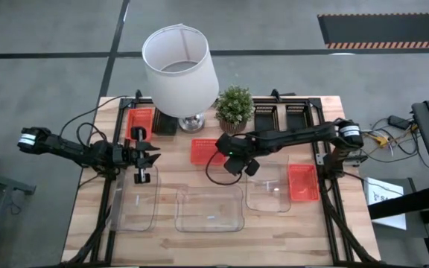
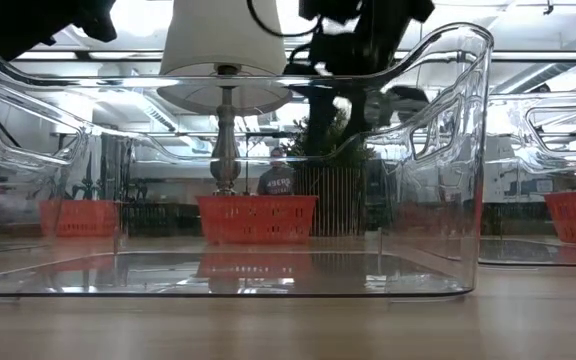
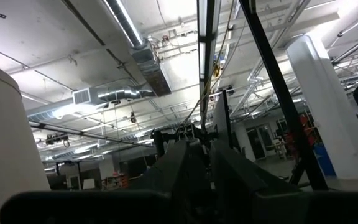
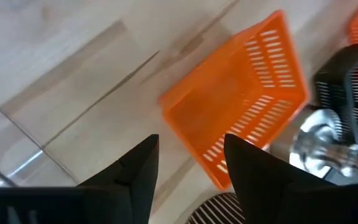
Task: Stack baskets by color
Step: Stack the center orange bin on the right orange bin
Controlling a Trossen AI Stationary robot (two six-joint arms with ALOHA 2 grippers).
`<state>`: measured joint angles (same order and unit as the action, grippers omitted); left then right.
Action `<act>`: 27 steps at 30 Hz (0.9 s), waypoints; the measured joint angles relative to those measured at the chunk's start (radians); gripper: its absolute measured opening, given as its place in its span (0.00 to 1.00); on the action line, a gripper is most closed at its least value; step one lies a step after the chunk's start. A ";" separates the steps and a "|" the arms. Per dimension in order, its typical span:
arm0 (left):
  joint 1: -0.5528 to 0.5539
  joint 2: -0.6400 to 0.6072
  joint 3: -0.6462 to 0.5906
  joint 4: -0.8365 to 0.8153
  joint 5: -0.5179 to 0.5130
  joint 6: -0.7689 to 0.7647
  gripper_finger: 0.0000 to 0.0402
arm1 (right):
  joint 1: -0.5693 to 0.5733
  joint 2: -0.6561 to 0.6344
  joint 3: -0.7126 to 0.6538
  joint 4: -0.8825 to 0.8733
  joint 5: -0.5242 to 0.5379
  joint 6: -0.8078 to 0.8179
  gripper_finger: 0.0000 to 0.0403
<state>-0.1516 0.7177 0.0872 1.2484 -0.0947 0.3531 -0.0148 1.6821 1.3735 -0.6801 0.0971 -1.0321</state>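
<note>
Right gripper [image 1: 238, 165]: hovering over the middle of the wooden table [image 1: 326, 231], its two dark fingers [image 4: 135, 168] standing apart with nothing between them; the right wrist view is looking down past them at a red-orange basket [image 4: 238, 93].
Left gripper [image 1: 141, 156]: reaching in from the left side above the far end of the left clear basket [image 1: 135, 205]; fingers drawn narrow, and whether they are pinching anything cannot be told.
Red-orange baskets: three are lying apart, one at the far left [image 1: 141, 123], one at mid-table beside the plant [image 1: 205, 151], and one at the right edge [image 1: 302, 182].
Clear baskets: three are sitting in a row along the near side, the middle one [image 1: 209, 208] between the left one and the right one [image 1: 268, 187].
Black baskets [image 1: 283, 117]: resting at the far edge, right of the plant.
Lamp [image 1: 179, 71] and potted plant [image 1: 234, 106]: standing side by side at the back.
</note>
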 joint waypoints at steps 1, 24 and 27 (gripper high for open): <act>0.000 0.000 0.000 0.000 0.000 0.000 0.14 | 0.000 0.011 0.000 0.000 0.000 -0.009 0.43; 0.000 0.000 0.000 0.000 0.000 0.000 0.14 | -0.029 0.056 0.000 0.033 -0.005 -0.121 0.42; 0.000 0.000 0.000 0.000 0.000 0.001 0.14 | -0.050 0.067 0.000 0.040 -0.030 -0.121 0.42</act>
<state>-0.1516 0.7177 0.0868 1.2484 -0.0945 0.3538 -0.0648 1.7489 1.3735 -0.6401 0.0670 -1.1535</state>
